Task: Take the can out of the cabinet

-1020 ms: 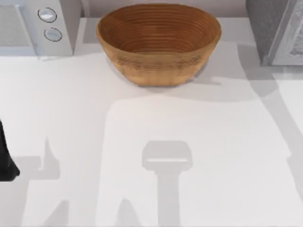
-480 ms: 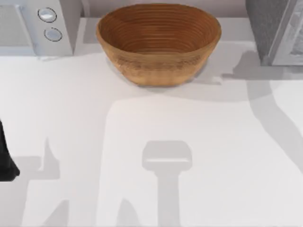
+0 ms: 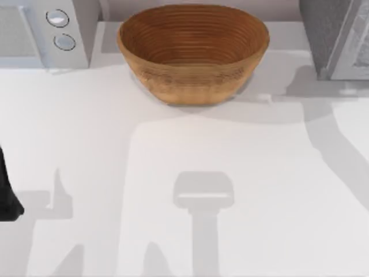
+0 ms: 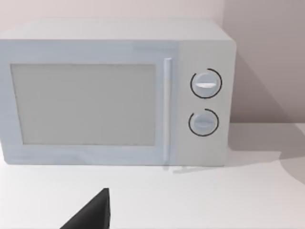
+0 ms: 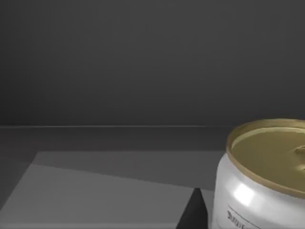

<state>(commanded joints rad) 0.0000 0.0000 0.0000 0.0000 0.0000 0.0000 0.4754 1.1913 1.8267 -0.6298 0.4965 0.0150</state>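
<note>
The can [image 5: 262, 176] is silver with a gold lid and stands upright on the grey floor inside the dark cabinet [image 5: 143, 71]. In the right wrist view it is close by, and a dark part of my right gripper [image 5: 192, 211] shows just beside it. From above, the cabinet [image 3: 326, 34] is a grey box at the table's back right with its door [image 3: 353, 49] swung open. My left arm [image 3: 6, 193] is parked at the table's left edge, and a black part of its gripper [image 4: 90, 215] points toward the microwave.
A brown woven basket [image 3: 193, 86] stands at the back middle of the table. A white microwave [image 3: 52, 32] with two dials and a shut door [image 4: 86, 105] sits at the back left. The white tabletop [image 3: 190, 150] stretches across the front.
The right arm's shadow on the table has slid toward the cabinet at the back right. The left arm has stayed where it was.
</note>
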